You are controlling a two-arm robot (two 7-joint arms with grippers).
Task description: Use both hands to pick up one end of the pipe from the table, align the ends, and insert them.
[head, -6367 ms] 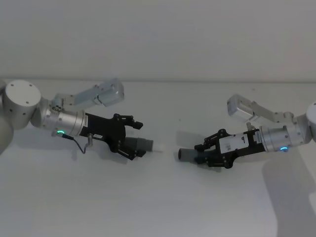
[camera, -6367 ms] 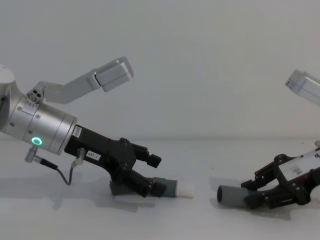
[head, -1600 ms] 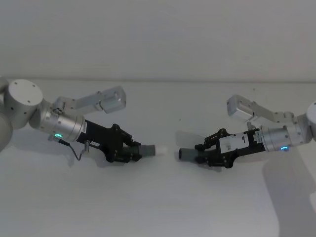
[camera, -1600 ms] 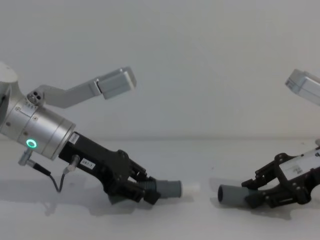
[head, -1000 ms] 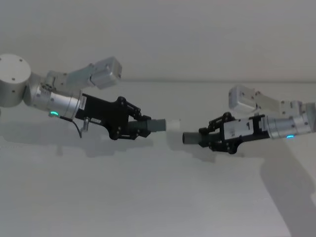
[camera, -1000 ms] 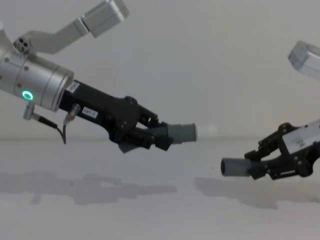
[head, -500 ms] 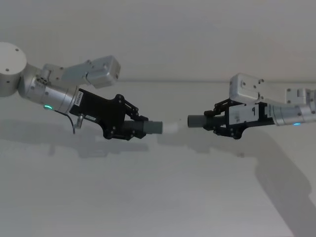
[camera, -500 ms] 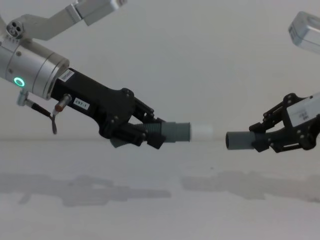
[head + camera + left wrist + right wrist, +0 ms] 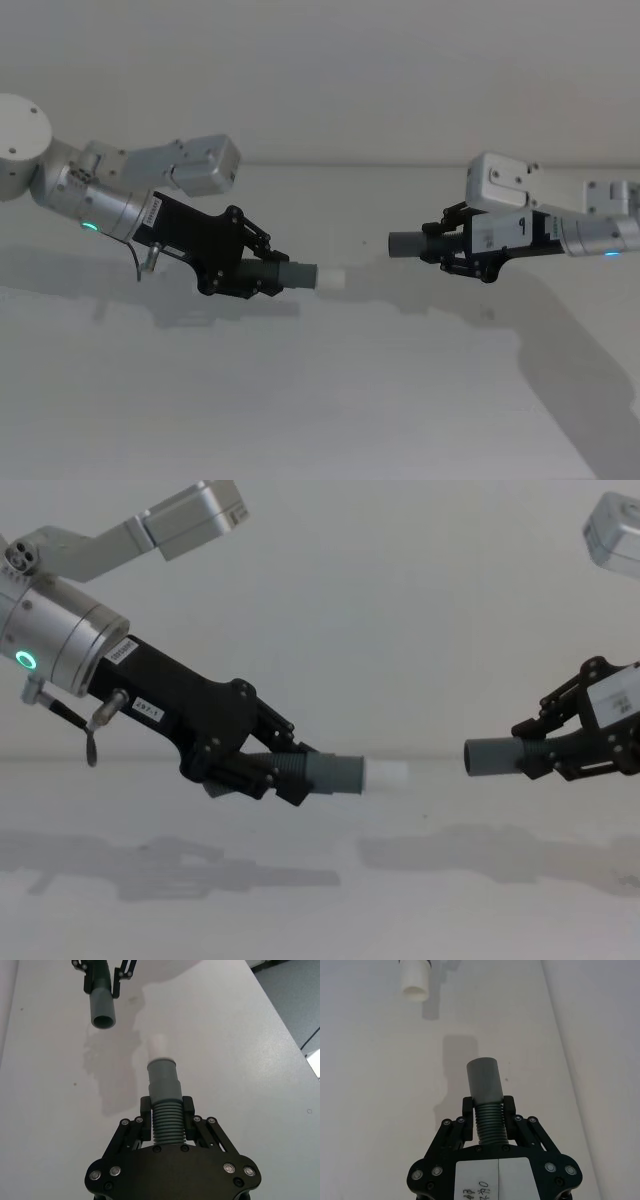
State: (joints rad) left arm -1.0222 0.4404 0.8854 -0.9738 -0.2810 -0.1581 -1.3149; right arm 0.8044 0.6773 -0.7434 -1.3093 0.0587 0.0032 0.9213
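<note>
The black two-fingered left gripper point(image 9: 262, 272) hung above the plain pale grey-white table point(image 9: 320, 400), its jaws clenched on the ribbed part of a short grey flexible hose piece point(image 9: 165, 1122); that piece's smooth grey cuff point(image 9: 333, 774) with a short white tip point(image 9: 385, 774) pointed toward the robot's right and slightly downward; the black two-fingered right gripper point(image 9: 452, 244), also off the table, gripped the ribbed section of the second grey hose piece point(image 9: 490, 1122), whose smooth hollow round cuff point(image 9: 490, 757) faced left; the two ends stood apart with a clear gap between them; in the chest view the hollow cuff sat a little higher than the white tip, not in line.
</note>
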